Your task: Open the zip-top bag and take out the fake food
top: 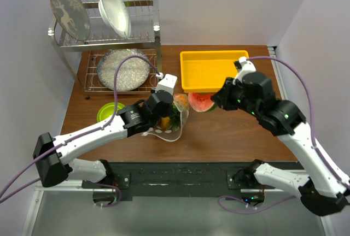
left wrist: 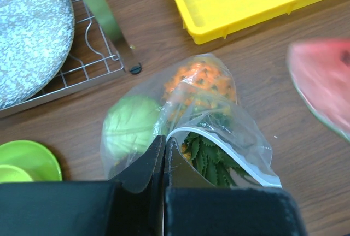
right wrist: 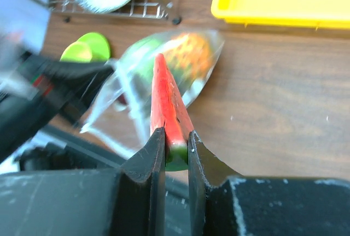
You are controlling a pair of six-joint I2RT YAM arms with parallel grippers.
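Note:
The clear zip-top bag [top: 174,121] lies mid-table with its mouth open. My left gripper [left wrist: 164,144] is shut on the bag's rim [left wrist: 219,140]. Inside the bag I see the orange pineapple [left wrist: 199,80] with green leaves [left wrist: 210,157] and a green round fruit [left wrist: 131,124]. My right gripper [right wrist: 174,140] is shut on the red watermelon slice [right wrist: 167,99] by its green rind and holds it outside the bag. The slice [top: 201,102] shows just right of the bag in the top view, and blurred at the right edge of the left wrist view [left wrist: 322,86]. Other fruits are hidden.
A yellow tray [top: 210,69] sits at the back right. A dish rack [top: 112,45] with plates stands at the back left, with a grey speckled plate [top: 123,69] on its lower shelf. A lime-green bowl [top: 109,110] sits left of the bag.

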